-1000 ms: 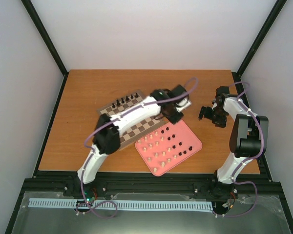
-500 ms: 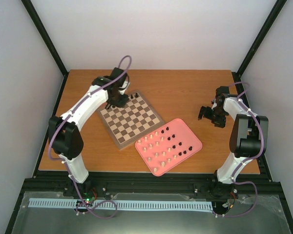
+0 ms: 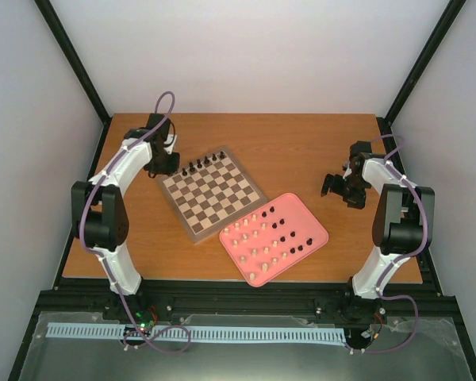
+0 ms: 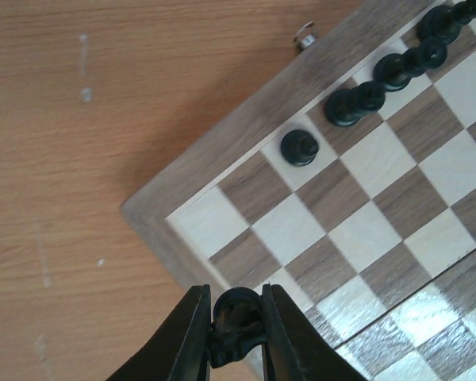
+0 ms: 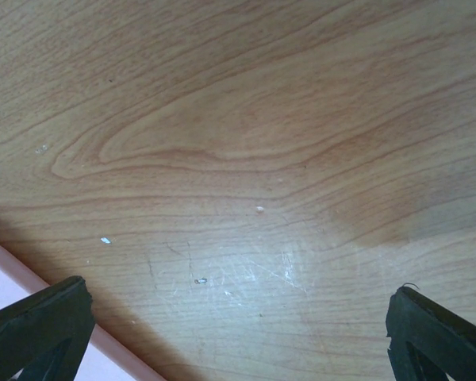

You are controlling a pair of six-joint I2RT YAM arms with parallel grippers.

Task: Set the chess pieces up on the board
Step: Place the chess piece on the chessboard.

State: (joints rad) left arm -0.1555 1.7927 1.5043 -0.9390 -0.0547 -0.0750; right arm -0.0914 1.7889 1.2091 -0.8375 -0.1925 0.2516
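Note:
The board (image 3: 214, 193) lies left of the table's middle, with a short row of dark chess pieces (image 3: 202, 164) along its far edge. The left wrist view shows several of these dark pieces (image 4: 353, 103) standing in that row. My left gripper (image 3: 160, 163) hangs over the board's far-left corner. There the left gripper (image 4: 235, 295) is shut on a dark chess piece (image 4: 238, 329), above the board's edge (image 4: 155, 218). More cream pieces (image 3: 250, 236) and dark pieces (image 3: 289, 238) sit in the pink tray (image 3: 304, 216). My right gripper (image 3: 341, 186) is open over bare wood to the right of the tray.
The right wrist view shows the right gripper (image 5: 238, 341) spread wide over scratched wood, with a corner of the pink tray (image 5: 4, 278) at lower left. Black frame rails run along both table sides. A small metal clasp (image 4: 305, 36) sticks out of the board's far edge.
My left arm has swung from the pink tray across the board to its far-left corner, carrying the dark piece. The right arm has not moved.

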